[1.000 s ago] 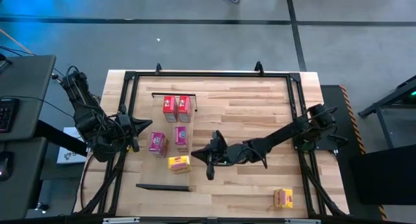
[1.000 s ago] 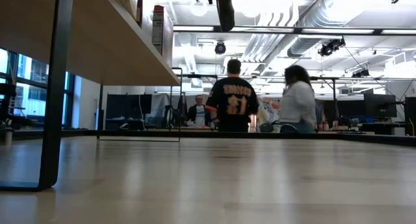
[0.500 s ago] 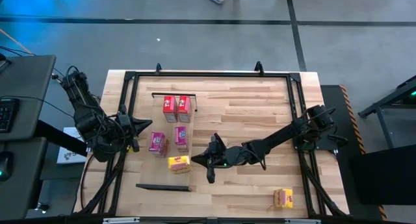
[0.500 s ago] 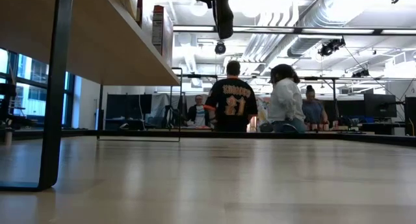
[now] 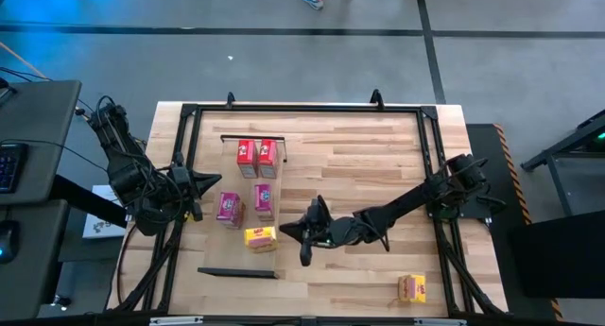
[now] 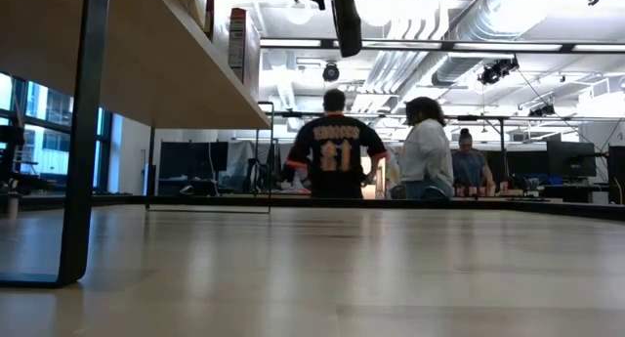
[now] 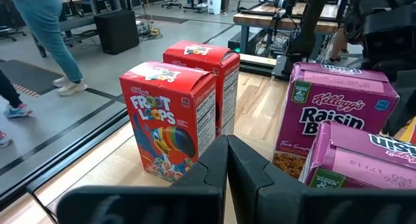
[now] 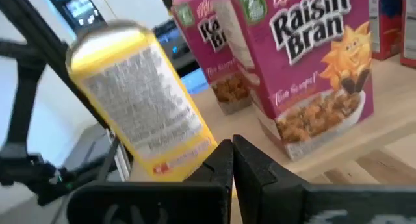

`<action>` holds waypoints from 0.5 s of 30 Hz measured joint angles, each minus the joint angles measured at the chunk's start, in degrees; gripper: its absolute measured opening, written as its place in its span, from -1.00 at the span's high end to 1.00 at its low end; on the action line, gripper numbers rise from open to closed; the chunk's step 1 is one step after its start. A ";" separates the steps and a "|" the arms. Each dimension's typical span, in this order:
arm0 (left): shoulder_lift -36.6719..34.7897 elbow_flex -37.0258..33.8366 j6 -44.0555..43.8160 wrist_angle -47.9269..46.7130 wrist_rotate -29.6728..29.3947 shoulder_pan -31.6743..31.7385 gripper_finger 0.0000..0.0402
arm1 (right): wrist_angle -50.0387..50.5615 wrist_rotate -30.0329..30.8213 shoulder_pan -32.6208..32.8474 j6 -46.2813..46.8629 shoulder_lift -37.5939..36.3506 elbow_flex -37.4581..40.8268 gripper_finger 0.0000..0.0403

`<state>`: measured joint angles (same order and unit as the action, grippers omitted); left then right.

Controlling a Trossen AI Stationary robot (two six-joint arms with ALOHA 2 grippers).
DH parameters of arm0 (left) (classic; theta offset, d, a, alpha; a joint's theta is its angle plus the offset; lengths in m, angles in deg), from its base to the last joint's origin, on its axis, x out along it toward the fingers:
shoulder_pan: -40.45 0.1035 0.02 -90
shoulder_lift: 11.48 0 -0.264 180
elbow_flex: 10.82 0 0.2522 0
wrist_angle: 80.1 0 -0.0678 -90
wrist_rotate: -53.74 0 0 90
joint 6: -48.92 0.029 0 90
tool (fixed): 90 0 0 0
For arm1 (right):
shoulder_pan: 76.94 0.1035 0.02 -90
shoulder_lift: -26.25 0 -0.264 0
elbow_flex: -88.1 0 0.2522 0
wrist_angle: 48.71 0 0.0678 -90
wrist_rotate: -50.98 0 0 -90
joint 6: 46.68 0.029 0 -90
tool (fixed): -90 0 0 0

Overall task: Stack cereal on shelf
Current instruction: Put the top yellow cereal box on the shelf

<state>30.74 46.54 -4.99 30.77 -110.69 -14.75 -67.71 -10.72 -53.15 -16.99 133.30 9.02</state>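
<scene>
right gripper (image 5: 304, 233), fingers pressed together and holding nothing, sits just off the shelf's (image 5: 241, 205) right long edge, tip close beside the yellow cereal box (image 5: 261, 237); in its wrist view that yellow box (image 8: 143, 100) is tilted, the shut fingers just below it. shelf's long axis runs near edge to far edge of the bench (image 5: 378, 165), black rails at its short ends. going farther along it: two magenta raisin bran boxes (image 5: 230, 209) upright and side by side mid-shelf, then two red froot loops boxes (image 5: 247, 152) upright at the far end. a sixth box, yellow (image 5: 411, 288), lies off the shelf near the bench's near right corner. left gripper (image 5: 210, 183), fingers pressed together, empty, waits at the shelf's left edge facing the red boxes. against a second ago the right gripper has shifted slightly nearer the near edge; boxes unchanged; a person (image 6: 336, 153) beyond the bench has moved left.
</scene>
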 joint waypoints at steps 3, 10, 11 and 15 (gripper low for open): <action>0.00 0.00 0.02 0.00 -0.01 0.00 1.00 | -2.42 0.38 -0.07 0.05 1.46 -0.75 1.00; -0.01 0.00 -0.01 0.03 -0.05 0.00 1.00 | 2.53 0.34 -0.15 -1.44 4.08 -7.30 1.00; -0.02 0.00 0.00 0.03 0.08 0.00 1.00 | 3.26 0.82 -0.15 -1.46 4.08 -7.84 1.00; 0.00 0.00 0.02 0.02 0.24 0.00 1.00 | 4.50 0.75 0.27 -1.14 4.06 -8.97 1.00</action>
<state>30.74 46.54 -4.97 30.79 -110.45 -14.75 -63.21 -9.97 -52.88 -18.14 137.36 0.05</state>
